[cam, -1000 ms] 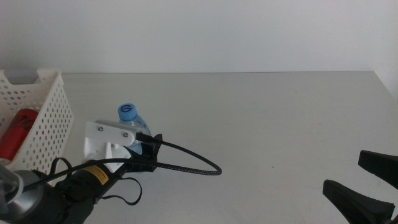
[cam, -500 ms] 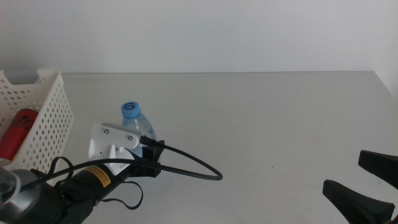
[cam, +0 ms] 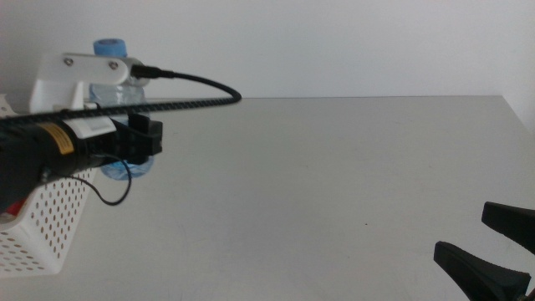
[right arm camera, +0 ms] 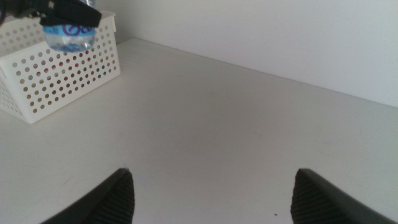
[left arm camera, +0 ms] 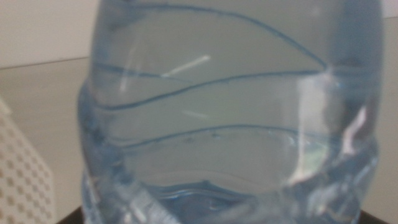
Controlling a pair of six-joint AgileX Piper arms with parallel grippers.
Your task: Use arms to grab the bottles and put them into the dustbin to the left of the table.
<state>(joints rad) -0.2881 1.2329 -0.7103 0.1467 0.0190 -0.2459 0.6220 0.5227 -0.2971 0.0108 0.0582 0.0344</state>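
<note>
The water bottle (cam: 117,100) is held upright in the closed jaws of the left gripper (cam: 138,138), lifted clear of the table (cam: 334,184) at the middle view's upper left. The dustbin (cam: 46,226) lies directly left of and below it, so a short leftward carry is judged to remain. The right gripper (right arm camera: 211,186) is parked, spread wide and empty, at the lower right.

left arm (cam: 50,150): black | white wrist bracket (cam: 79,71), screws | yellow sticker (cam: 57,139) | braided black cable (cam: 192,88)
</note>
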